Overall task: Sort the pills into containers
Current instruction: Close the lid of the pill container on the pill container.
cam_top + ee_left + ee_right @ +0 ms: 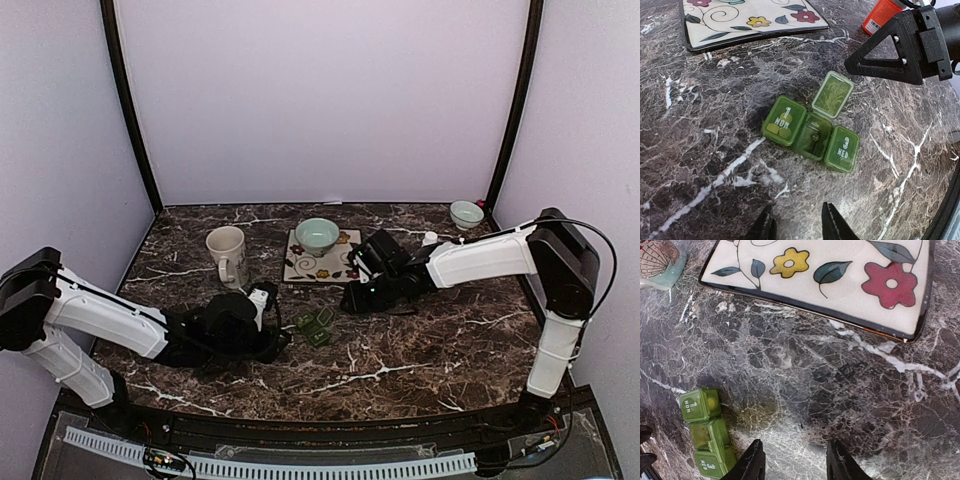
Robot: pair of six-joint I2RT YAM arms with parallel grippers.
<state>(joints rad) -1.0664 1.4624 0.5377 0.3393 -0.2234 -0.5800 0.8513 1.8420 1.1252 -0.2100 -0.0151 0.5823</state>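
On the desk [400, 360], between both pairs of jaws: green pill box [812, 131], middle lid [833, 94] up (outer two down). Left jaws parted just short of it, empty; right jaws parted beside it, empty too. Could shove or tip so light a box coming in low, knock the lid shut, or clash together.

Cream mug [227, 255] standing beside a floral plate [335, 266] near the marble tabletop's [420, 350] far edge, pale green bowl [316, 236] sitting on that plate, small bowl [466, 213] occupying the far-right corner, orange bottle [881, 15] showing nearby.
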